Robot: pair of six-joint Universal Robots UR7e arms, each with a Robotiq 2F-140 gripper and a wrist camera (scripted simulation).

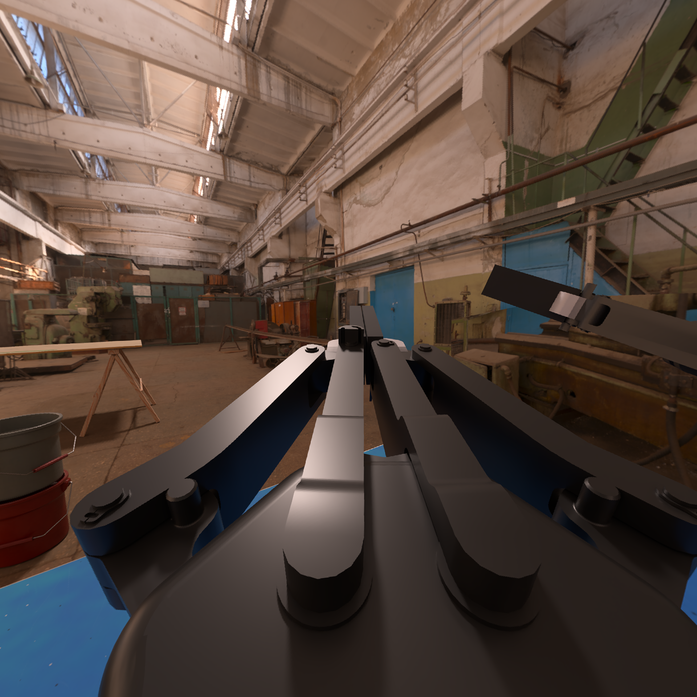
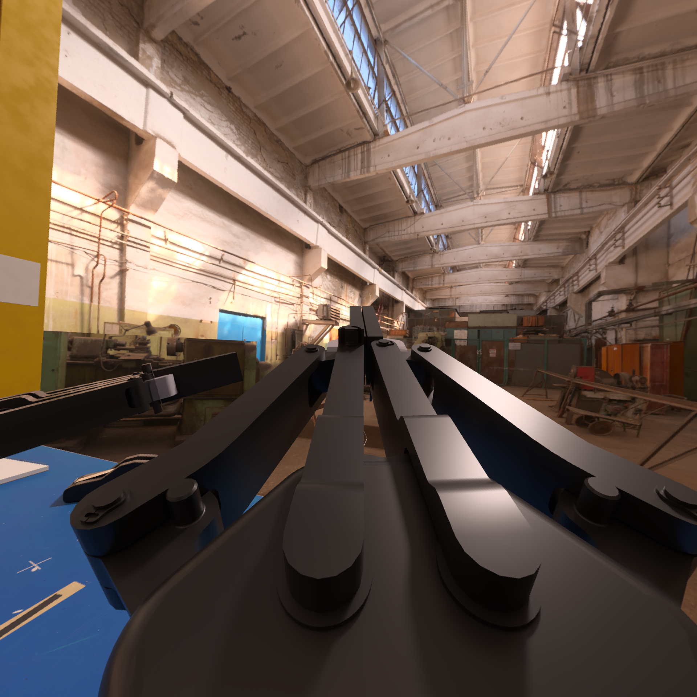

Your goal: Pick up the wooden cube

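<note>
No wooden cube shows in either view. My left gripper is shut and empty, its two black fingers pressed together and pointing level out over the blue table. My right gripper is shut and empty too, held the same way above the blue table. The right gripper also shows at the right of the left wrist view, and the left gripper at the left of the right wrist view. Both cameras look over the table into the hall.
A grey bucket stacked on a red bucket stands at the left. A tall yellow box rises at the far left of the right wrist view. A white flat slab lies on the table.
</note>
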